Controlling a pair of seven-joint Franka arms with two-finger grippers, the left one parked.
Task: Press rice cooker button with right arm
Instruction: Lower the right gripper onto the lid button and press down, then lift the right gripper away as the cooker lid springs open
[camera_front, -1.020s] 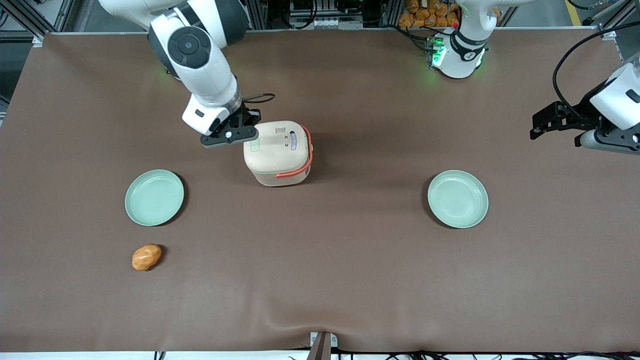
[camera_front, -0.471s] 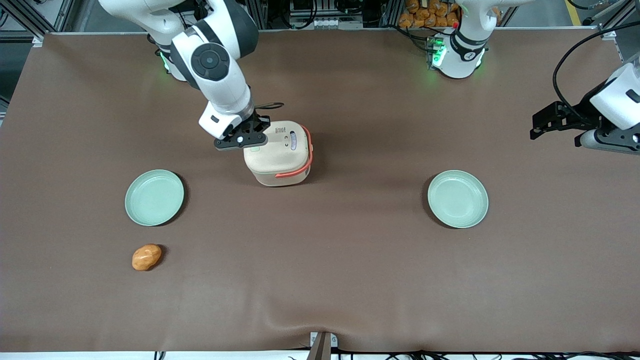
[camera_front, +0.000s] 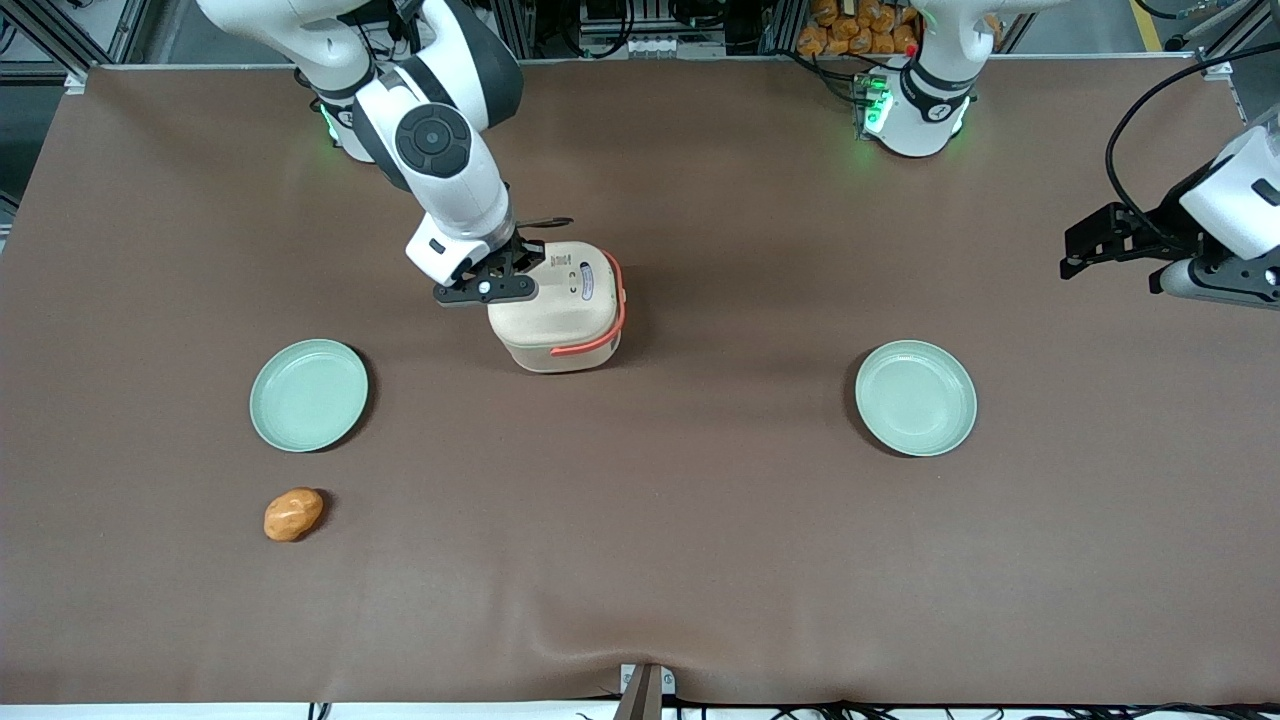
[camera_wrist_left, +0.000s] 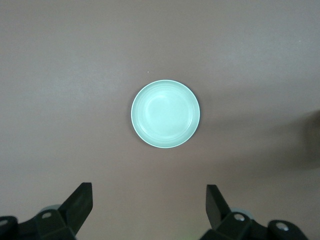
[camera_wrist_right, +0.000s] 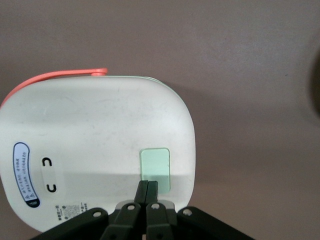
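Cooker is sitting mid-table in the front view, lid shut, coral handle lying on the side away from the jaws. The right arm is reaching down over it, putting the jaws above the lid's edge toward the working arm's end. Two green plates and an orange lump are lying well apart from the jaws, nearer the front camera.

Left wrist view is showing only a plate on the brown table.

Right wrist view is looking down the jaws, which are pressed together into one blunt tip, probably so they can push like a single finger. The tip is sitting at the near edge of the pale green button on the cooker; contact cannot be told. Pressing likely needs a slight move onto the button's middle.
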